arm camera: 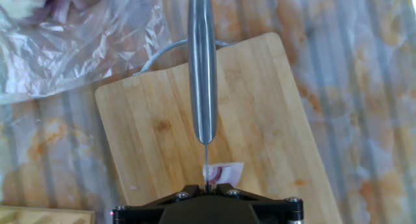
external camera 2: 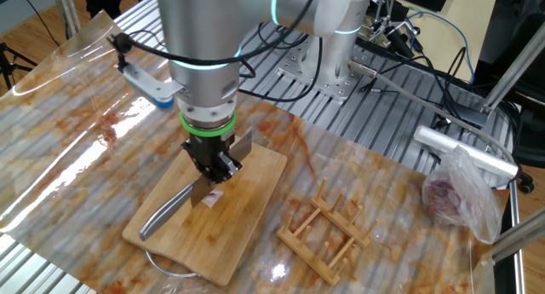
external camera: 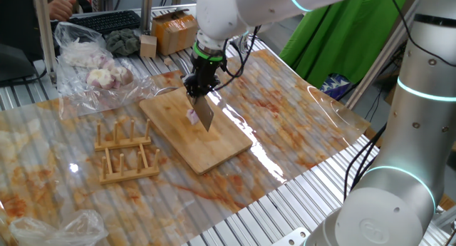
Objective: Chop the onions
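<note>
- One fixed view is showing the black two-finger pincer (external camera: pixel 197 89) pointing straight down over the pale wooden cutting board (external camera: pixel 214 150), its fingers pressed together and pinching the steel knife (external camera: pixel 204 112) by the spine of the blade.
- The knife's flat blade is hanging edge-down below the pincer, with its lower edge just above or at the board; which of the two cannot be told.
- The small pinkish-purple and white onion piece (external camera: pixel 192 116) is lying on the board directly under the pincer, right against the side of the blade.
- The other fixed view is showing the same onion piece (external camera 2: pixel 211 197) sitting beneath the pincer (external camera 2: pixel 213 168), while the knife's rounded metal handle (external camera 2: pixel 166 213) is slanting down toward the near edge of the board (external camera 2: pixel 255 200).
- The hand view is showing the handle (arm camera: pixel 202 68) running straight up the middle of the picture, and the onion piece (arm camera: pixel 224 173) lying just to the right of the thin blade line, close below the pincer's black body.
- A clear plastic bag of larger purple-white bulbs (external camera: pixel 96 64) is resting on the counter (external camera: pixel 299 125) beyond the board, well apart from the pincer.
- A light wooden peg rack (external camera: pixel 127 152) is lying on the counter just beside the board.
</note>
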Robot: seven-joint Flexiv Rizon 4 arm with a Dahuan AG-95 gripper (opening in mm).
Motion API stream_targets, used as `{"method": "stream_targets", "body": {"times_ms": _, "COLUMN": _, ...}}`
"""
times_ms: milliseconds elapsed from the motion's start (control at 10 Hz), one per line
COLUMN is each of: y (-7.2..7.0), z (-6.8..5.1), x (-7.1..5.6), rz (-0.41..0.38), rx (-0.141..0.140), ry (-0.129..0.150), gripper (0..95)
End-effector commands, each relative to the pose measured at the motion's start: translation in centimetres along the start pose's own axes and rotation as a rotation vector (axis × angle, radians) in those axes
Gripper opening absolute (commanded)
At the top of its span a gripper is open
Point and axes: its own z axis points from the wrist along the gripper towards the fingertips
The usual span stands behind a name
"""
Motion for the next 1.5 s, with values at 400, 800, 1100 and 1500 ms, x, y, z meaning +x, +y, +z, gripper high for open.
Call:
{"method": "stream_targets", "body": {"times_ms": 400, "y": -0.2, "z": 0.6, "x": -0.3, "rz": -0.026, "rx": 0.006, "ry": -0.001, "gripper": 0.0}}
{"method": "stream_targets", "body": {"times_ms": 800, "y": -0.2, "z": 2.3, "x": -0.1, "rz": -0.031, "rx": 0.004, "ry": -0.006, "gripper": 0.0}}
{"method": "stream_targets", "body": {"times_ms": 1100, "y": -0.1, "z": 5.3, "x": 0.0, "rz": -0.026, "rx": -0.017, "ry": -0.037, "gripper": 0.0}}
{"method": "stream_targets", "body": {"times_ms": 1500, "y": 0.0, "z": 4.7, "x": -0.1, "rz": -0.02, "rx": -0.016, "ry": -0.029, "gripper": 0.0}}
